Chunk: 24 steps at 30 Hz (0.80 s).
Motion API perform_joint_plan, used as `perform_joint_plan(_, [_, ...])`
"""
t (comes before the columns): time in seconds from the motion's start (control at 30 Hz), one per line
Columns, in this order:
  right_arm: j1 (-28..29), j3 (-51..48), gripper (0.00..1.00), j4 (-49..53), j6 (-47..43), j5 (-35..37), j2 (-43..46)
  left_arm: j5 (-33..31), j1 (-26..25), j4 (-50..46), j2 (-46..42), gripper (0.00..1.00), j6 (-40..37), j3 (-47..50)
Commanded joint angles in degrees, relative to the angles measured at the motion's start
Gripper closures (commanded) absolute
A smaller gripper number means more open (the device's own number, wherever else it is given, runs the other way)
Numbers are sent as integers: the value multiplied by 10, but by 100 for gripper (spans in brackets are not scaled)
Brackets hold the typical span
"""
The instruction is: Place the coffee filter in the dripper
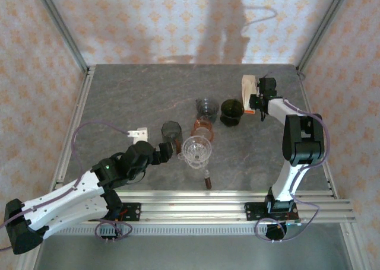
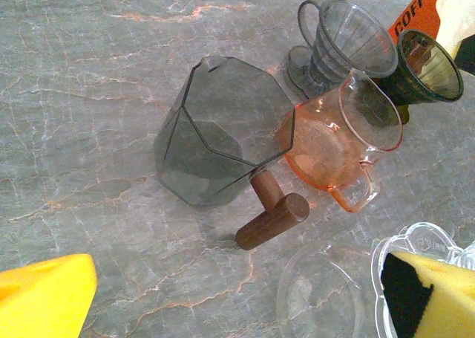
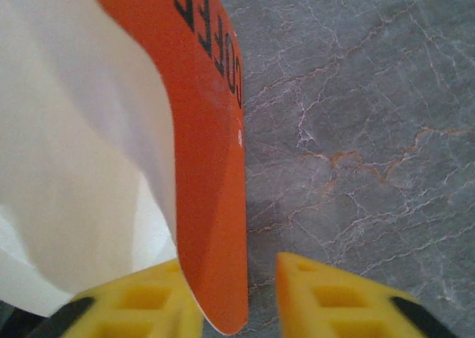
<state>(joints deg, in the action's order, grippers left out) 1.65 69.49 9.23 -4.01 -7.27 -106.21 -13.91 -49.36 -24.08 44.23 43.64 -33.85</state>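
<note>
Left gripper point(image 1: 178, 153): nearest to us, its yellow fingers spread wide and grasping nothing. One finger is in the air left of the clear dripper point(image 1: 196, 148), and the other is well apart to its left.
Clear dripper: our landmark. It stands upright on the grey table point(image 1: 119, 98) with no filter inside.
Faceted grey dripper point(image 2: 219, 130): just left of and beyond the clear dripper, standing upright, wooden handle pointing back toward it.
Pink glass jug point(image 2: 334, 145): just beyond the clear dripper, close beside the faceted one.
Smoky dripper point(image 2: 345, 44): farther beyond the clear dripper, upright.
Dark dripper point(image 2: 429, 67): beyond and right of the clear dripper.
Right gripper point(image 3: 239, 293): far beyond and right of the clear dripper. Its fingers straddle the pack's lower edge with a gap on one side, so we judge it released, not clenched.
Coffee filter pack point(image 3: 208, 130): orange cover and white papers, standing on edge, well apart from the clear dripper.
Step in hand: we judge that a filter is being taken from the pack.
Doing it well: we would pinch one white paper rather than the orange cover, lift it clear, then lower it point-down into an upright dripper while the left gripper steadies the rim.
</note>
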Motion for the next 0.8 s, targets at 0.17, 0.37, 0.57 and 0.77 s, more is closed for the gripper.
perform_joint_plan(0.17, [-4,-38,54,-36,45,10,53,-4,4,10,-10,0,12,7])
perform_joint_plan(0.37, [-2,-91,54,-58,78,19,108,-4,5,9,-11,0,14,8])
perform_joint_plan(0.57, [-1,-128,54,-53,135,22,180,-2,5,24,-10,0,19,18])
perform_joint_plan(0.77, [4,-43,58,43,175,-31,188,-5,5,36,-12,0,24,30])
